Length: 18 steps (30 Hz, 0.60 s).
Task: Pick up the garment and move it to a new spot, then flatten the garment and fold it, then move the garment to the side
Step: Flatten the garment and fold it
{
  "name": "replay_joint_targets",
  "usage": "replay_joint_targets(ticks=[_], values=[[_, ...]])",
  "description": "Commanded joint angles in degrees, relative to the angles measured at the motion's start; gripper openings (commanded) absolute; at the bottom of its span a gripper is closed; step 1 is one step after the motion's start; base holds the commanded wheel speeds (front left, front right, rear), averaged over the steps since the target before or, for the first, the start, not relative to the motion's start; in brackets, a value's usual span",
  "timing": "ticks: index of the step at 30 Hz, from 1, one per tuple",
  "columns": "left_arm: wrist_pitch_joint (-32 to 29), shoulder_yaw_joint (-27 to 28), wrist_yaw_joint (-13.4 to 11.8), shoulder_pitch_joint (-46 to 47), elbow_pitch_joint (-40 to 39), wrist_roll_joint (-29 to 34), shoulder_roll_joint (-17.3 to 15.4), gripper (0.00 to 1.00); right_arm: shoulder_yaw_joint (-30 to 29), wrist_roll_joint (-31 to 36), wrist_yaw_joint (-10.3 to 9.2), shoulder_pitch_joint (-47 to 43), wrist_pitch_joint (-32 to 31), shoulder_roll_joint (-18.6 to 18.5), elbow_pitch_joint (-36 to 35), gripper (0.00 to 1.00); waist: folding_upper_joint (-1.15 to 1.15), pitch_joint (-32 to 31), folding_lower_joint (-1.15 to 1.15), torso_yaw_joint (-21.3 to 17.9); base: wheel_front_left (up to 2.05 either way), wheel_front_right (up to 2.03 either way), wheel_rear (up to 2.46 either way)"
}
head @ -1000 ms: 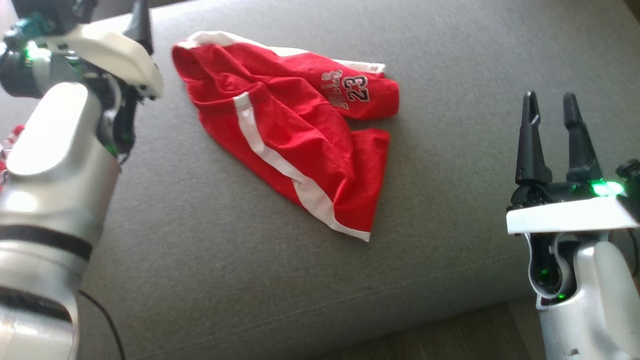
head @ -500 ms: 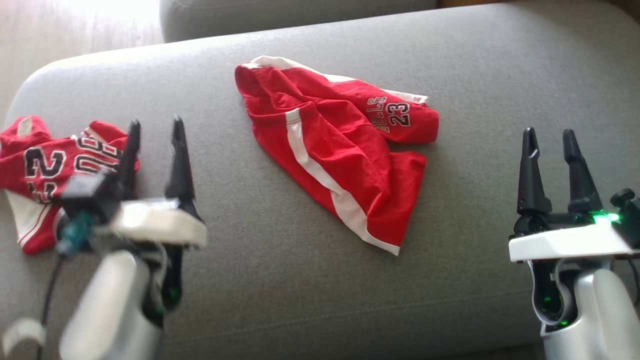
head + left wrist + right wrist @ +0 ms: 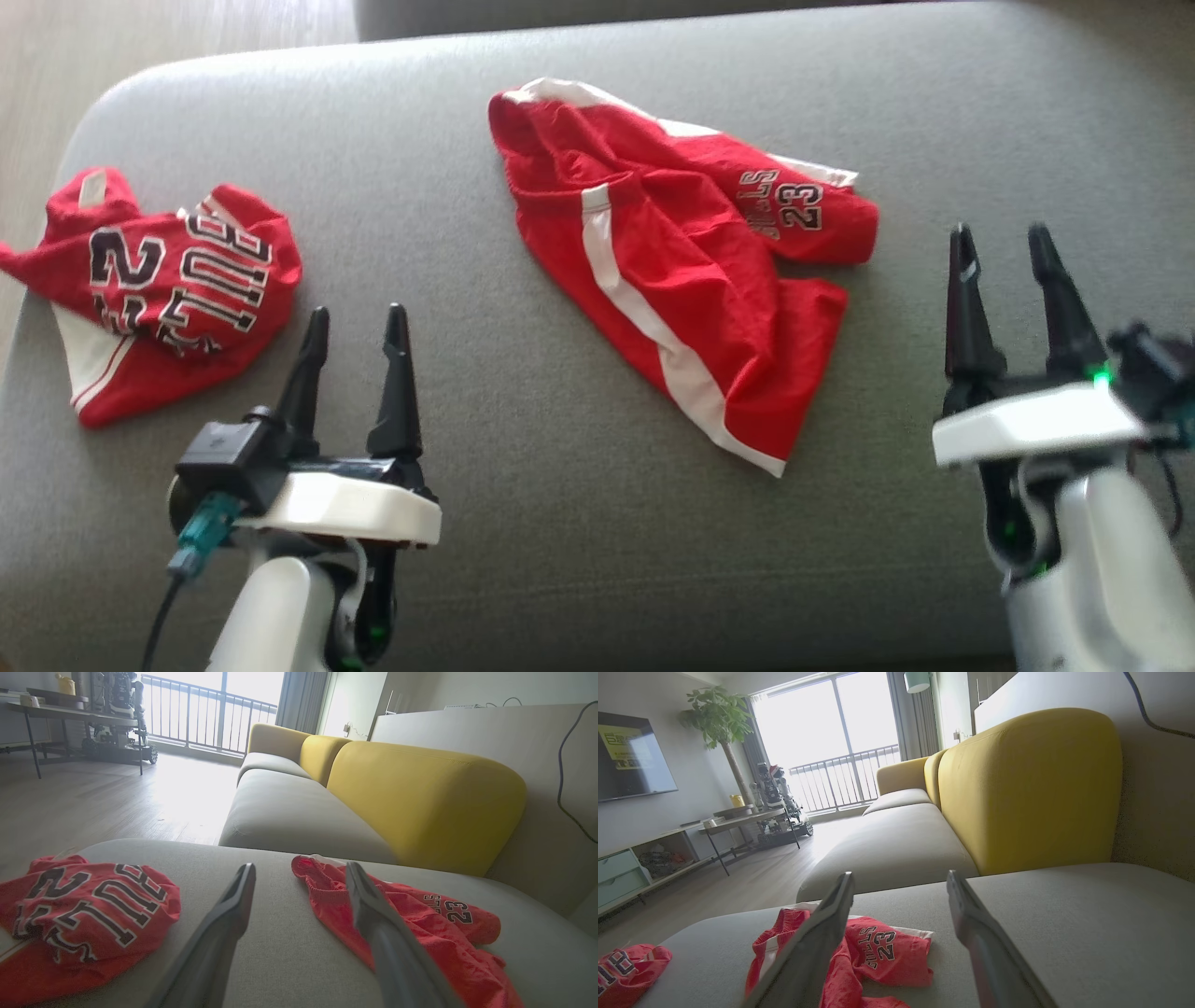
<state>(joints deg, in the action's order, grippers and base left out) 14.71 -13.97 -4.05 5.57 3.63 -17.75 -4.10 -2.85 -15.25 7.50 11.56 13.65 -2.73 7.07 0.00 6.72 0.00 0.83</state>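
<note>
The red shorts (image 3: 681, 280) are seen crumpled in the middle of the grey sofa seat (image 3: 523, 523), nothing is held by the wide-open left hand (image 3: 357, 313) or right hand (image 3: 997, 231), so picking up seems not yet begun: an edge must be pinched next.

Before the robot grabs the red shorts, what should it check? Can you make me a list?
1. Left gripper open and empty: ok.
2. Right gripper open and empty: ok.
3. Red shorts lie free on the grey cushion, nothing on top: ok.
4. Shorts flat: not ok, they are crumpled and bunched.
5. Red jersey lies apart from the shorts: ok.
6. Bare cushion between the two garments for a new spot: ok.
</note>
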Motion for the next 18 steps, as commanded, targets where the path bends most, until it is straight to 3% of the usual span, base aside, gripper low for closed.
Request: replay_joint_targets(ticks=[1,8,18], values=[[0.3,1.7,0.6,2.8,-1.4,0.8,0.3,1.00,0.6,0.9,-0.01,5.7,-1.5,-0.1,-0.1,1.00,0.00,1.9,0.00,1.3,0.00,0.00,0.00],[0.3,-1.0,1.8,5.3,-0.6,1.8,1.2,1.00,-6.6,2.5,-0.01,18.8,-8.0,-0.3,12.3,1.00,0.00,7.2,0.00,5.1,0.00,0.00,0.00],[0.3,-5.3,0.0,8.2,-1.1,-0.9,1.2,1.00,-13.4,4.7,-0.01,31.8,-13.6,-4.2,31.8,1.00,0.00,12.5,0.00,9.5,0.00,0.00,0.00]])
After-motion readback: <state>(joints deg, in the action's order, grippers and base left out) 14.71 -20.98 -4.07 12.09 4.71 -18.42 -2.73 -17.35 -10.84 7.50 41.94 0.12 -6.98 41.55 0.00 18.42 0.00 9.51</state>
